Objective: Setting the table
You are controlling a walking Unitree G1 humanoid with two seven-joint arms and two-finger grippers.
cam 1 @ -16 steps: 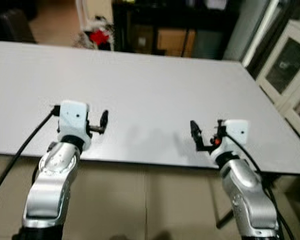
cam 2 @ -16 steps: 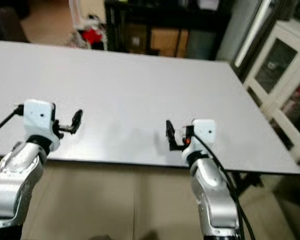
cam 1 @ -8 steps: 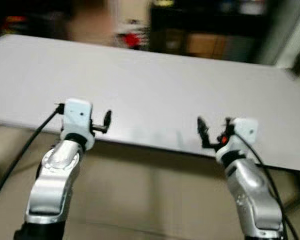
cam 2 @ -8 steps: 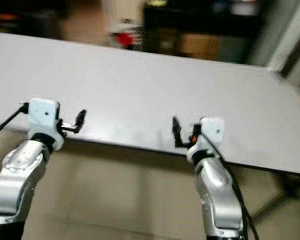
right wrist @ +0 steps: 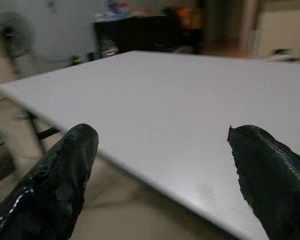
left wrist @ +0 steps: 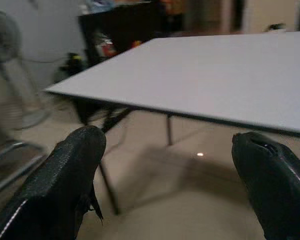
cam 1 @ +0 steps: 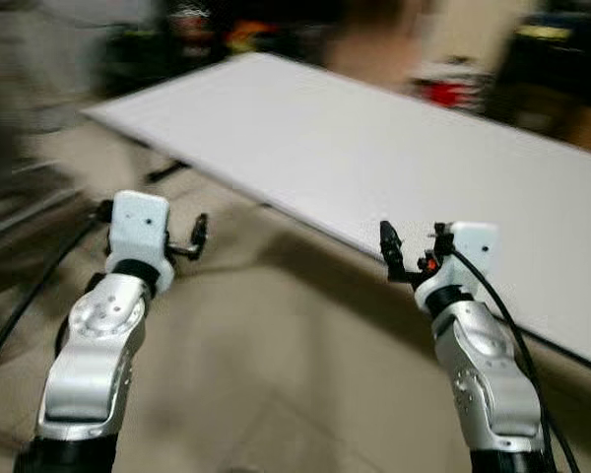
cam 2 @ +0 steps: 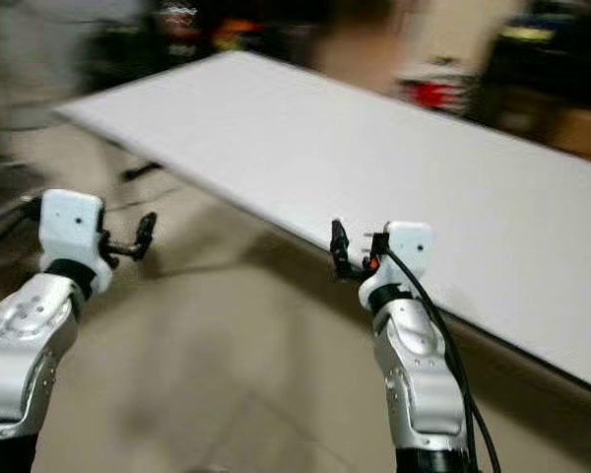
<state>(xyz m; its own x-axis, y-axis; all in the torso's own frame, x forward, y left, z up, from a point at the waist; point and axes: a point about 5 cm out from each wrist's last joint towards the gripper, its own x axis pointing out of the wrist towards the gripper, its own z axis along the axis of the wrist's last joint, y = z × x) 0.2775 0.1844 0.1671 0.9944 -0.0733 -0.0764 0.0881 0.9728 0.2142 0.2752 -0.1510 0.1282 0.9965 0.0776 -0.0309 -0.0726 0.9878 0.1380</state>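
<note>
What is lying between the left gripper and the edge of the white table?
Only bare beige floor separates the left gripper from the white table, as the eye views show.

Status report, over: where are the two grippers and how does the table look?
Left gripper open, over the floor beside the table. Right gripper open, at the table edge. White table top bare where visible. Nothing held.

White table (cam 1: 394,148) top lying bare, offering open room across whole surface. Table edge running diagonally before right gripper (cam 1: 411,254), fingers spread. Left gripper (cam 1: 185,241), fingers spread, hanging over open floor (cam 1: 266,365). Table legs (left wrist: 110,120) standing underneath.
</note>
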